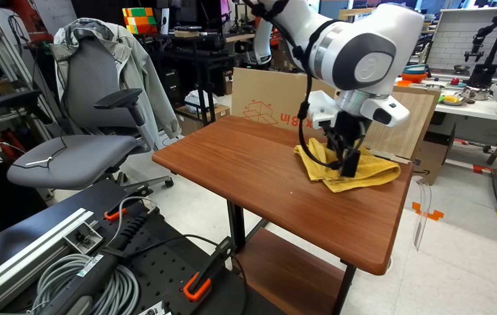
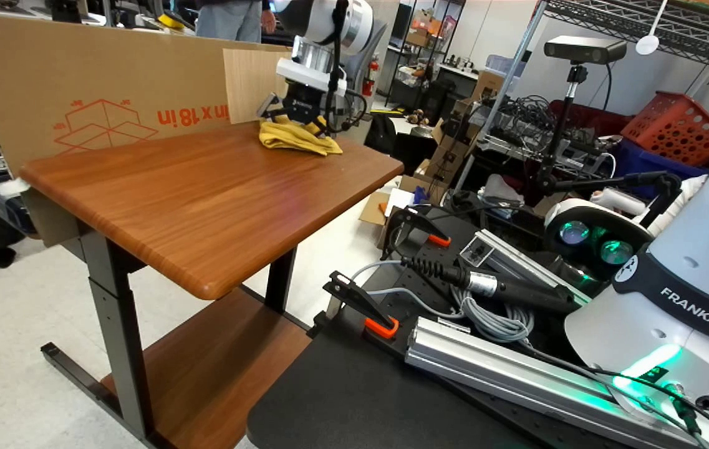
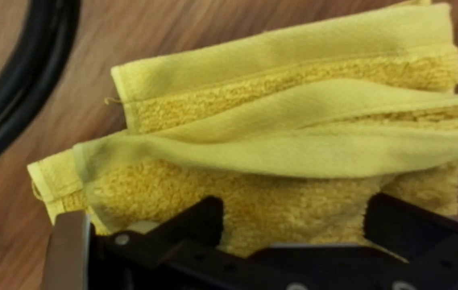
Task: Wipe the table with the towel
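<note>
Towel (image 1: 375, 169) lies rumpled on your table (image 1: 270, 183). Left to right in an exterior view, you have a gray chair (image 1: 90, 105) at nine o'clock, the table at the center, then the towel at three. Left to right in your wrist view, you see a black cable (image 3: 33, 80) near ten o'clock, then the gripper (image 3: 293, 217) around five, its fingers (image 3: 200, 221) apart over the towel.

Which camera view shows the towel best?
The wrist view: the towel fills much of it, showing folds, hems and looped texture, though the open gripper hides part. Both exterior views show the towel smaller, rumpled on the table, partly behind the gripper.
</note>
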`<control>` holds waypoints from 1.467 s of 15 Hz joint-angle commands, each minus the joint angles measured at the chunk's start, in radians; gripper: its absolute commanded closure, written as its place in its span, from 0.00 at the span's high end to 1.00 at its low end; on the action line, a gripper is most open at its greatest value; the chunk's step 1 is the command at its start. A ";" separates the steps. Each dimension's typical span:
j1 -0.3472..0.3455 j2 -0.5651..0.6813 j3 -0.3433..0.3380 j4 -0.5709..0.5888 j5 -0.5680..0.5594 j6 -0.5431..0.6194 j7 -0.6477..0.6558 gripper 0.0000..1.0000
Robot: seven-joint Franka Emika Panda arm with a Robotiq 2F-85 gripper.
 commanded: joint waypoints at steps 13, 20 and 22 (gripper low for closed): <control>0.186 -0.420 0.146 -0.832 -0.125 0.304 -0.499 1.00; 0.195 -0.266 0.111 -0.615 -0.118 0.246 -0.294 1.00; 0.199 -0.233 0.126 -0.529 -0.094 0.134 -0.230 1.00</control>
